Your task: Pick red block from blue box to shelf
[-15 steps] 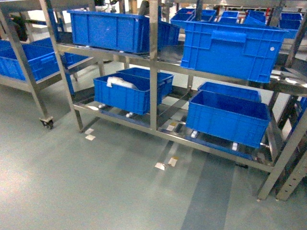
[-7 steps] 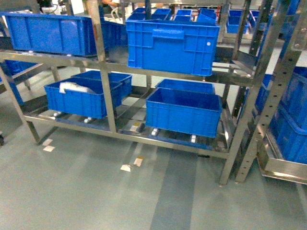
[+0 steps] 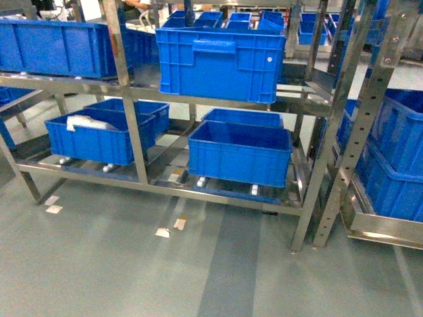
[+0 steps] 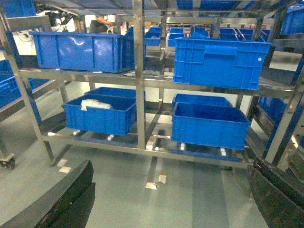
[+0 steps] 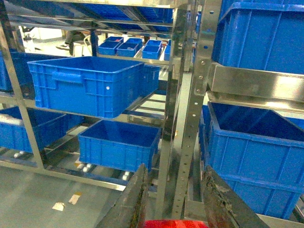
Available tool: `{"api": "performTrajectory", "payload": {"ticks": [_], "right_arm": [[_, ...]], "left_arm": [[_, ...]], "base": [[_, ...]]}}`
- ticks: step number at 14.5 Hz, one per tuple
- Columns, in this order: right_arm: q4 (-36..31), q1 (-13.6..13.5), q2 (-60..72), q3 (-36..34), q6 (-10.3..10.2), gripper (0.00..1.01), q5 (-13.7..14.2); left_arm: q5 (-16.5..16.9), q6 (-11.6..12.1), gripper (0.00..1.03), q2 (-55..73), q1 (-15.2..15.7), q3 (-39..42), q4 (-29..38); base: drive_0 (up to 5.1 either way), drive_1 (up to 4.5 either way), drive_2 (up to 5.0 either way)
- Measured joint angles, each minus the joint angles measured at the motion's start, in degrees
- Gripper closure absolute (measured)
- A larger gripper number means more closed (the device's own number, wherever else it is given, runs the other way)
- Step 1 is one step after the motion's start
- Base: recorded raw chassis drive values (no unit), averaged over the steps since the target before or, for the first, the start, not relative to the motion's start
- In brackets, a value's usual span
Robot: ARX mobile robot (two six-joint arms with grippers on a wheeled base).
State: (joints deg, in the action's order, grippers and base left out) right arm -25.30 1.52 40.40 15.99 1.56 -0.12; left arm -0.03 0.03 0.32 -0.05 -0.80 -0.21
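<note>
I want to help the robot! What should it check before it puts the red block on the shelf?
1. Red block held in the right gripper: ok, it shows between the fingers.
2. Shelf in view ahead: ok.
3. Floor to the shelf free of big obstacles: ok, only small paper scraps.
4. Left gripper open, empty: ok.
5. Free landing spot on the shelf: cannot tell, blue crates fill the tiers.

Bright overhead light, sharp overall

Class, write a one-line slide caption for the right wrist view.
Right pincer holding the red block before the steel shelf.
</note>
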Motion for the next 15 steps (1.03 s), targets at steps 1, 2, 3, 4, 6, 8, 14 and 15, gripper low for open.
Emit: {"api": "performTrajectory", "payload": {"ticks": [1, 2, 3, 4, 6, 8, 14, 15], "right_arm": [[-0.02, -0.02, 0.0, 0.0, 0.0, 0.73, 0.0], [0.0, 0.0, 0.0, 0.0, 0.0, 0.73, -0.02], [0.0, 0.0, 0.0, 0.0, 0.0, 0.73, -0.02], [0.0, 0.0, 0.0, 0.0, 0.0, 0.73, -0.02], [-0.02, 0.0, 0.0, 0.0, 0.0, 0.73, -0.02], [0.0, 0.0, 0.0, 0.0, 0.0, 0.73, -0.02], [0.0, -0.02, 0.0, 0.0, -0.02, 0.73, -0.02], [0.07, 0.0, -0.02, 0.0, 0.0, 0.73, -0.02]], "left_arm": [[0.0, 0.0, 0.05, 0.0, 0.0, 0.0, 0.0], [0.0, 0.0, 0.05, 0.0, 0.0, 0.0, 0.0], [0.0, 0.0, 0.05, 0.0, 0.0, 0.0, 0.0], [0.0, 0.0, 0.05, 0.0, 0.0, 0.0, 0.0], [0.0, 0.0, 0.05, 0.0, 0.0, 0.0, -0.02], [-0.02, 0.0, 0.05, 0.0, 0.0, 0.0, 0.0], [-0.02, 0.0, 0.05, 0.0, 0.0, -0.02, 0.0], [0.0, 0.0, 0.05, 0.0, 0.0, 0.0, -0.09]], "base": [[0.0, 0.0, 0.0], [0.0, 0.0, 0.0], [0.0, 0.0, 0.0], [0.0, 1.59, -1.7], [-0.1, 3.74, -3.9], [-0.1, 3.73, -3.9], [-0.1, 3.53, -3.7], [0.0, 3.61, -3.6]]}}
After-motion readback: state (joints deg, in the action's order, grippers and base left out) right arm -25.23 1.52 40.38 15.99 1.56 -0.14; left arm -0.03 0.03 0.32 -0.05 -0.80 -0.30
